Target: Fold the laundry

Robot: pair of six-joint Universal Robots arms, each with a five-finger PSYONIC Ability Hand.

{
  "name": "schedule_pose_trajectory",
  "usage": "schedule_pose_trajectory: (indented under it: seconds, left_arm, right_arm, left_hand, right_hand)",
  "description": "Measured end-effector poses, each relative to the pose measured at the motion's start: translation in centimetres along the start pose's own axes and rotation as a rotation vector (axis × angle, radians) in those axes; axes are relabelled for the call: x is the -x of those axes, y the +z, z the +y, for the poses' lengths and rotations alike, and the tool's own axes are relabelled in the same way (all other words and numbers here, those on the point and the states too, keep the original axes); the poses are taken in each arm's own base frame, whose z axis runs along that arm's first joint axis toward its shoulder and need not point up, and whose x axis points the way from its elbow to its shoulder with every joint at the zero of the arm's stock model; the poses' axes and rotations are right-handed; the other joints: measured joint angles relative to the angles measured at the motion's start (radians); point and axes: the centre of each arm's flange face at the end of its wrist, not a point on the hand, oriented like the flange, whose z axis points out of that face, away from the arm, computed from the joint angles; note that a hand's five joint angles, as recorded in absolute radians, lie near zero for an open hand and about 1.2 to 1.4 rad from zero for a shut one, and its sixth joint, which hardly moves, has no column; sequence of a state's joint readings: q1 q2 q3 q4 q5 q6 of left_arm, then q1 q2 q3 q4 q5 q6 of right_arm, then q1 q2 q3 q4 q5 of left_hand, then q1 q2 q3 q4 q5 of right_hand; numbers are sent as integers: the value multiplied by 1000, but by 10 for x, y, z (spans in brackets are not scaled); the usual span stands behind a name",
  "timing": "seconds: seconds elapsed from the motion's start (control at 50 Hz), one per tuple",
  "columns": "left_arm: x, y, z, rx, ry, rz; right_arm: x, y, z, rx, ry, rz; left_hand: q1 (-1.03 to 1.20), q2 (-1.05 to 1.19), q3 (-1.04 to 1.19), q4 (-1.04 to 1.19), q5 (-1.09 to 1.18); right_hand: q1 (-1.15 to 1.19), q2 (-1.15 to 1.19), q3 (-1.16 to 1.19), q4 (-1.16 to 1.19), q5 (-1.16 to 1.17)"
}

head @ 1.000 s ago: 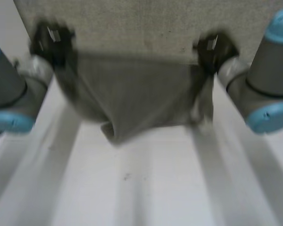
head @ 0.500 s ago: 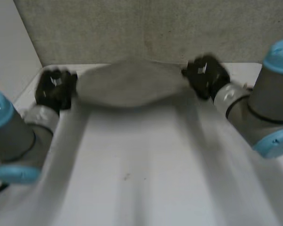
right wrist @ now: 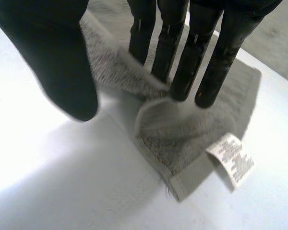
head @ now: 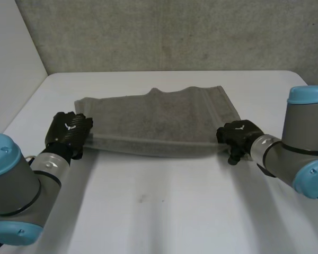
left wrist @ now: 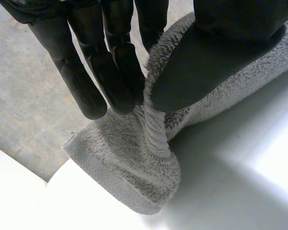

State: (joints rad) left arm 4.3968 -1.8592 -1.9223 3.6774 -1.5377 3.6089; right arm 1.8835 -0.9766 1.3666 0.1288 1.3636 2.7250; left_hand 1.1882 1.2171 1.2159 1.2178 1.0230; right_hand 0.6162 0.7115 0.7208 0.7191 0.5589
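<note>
Two hands on one grey towel (head: 159, 119), spread across the white table (head: 175, 211): left hand (head: 69, 132) at its near left corner, right hand (head: 238, 136) at the near right one. Left wrist cam: fingers (left wrist: 110, 72) and thumb pinching the towel's edge. Right wrist cam: thumb held apart, straight fingers (right wrist: 182, 72) touching the corner near a white label (right wrist: 232, 158).
</note>
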Motion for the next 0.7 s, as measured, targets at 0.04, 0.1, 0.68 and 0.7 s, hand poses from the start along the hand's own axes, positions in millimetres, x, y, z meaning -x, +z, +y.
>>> schedule_pose_trajectory:
  seconds: [0.04, 0.1, 0.68, 0.7]
  left_arm:
    - [5, 0, -3, -11, 0, -16]
    - [15, 2, -7, -22, -1, -47]
    - [38, 10, 1, -12, -7, -98]
    - [38, 10, 1, -11, -7, -96]
  right_arm:
    - [-8, 0, 3, 0, 75, 22]
    - [-19, -1, 5, -7, 140, 47]
    - [-22, 25, 29, 7, -115, 30]
    - [-22, 25, 30, 8, -114, 29]
  left_hand:
    - [0, 0, 0, 0, 0]
    - [0, 0, 0, 0, 0]
    - [0, 0, 0, 0, 0]
    - [0, 0, 0, 0, 0]
  right_hand:
    - [-142, -154, -171, -170, -181]
    - [-183, -217, -232, -232, -245]
    - [-190, -221, -241, -241, -257]
    - [-190, -221, -241, -241, -256]
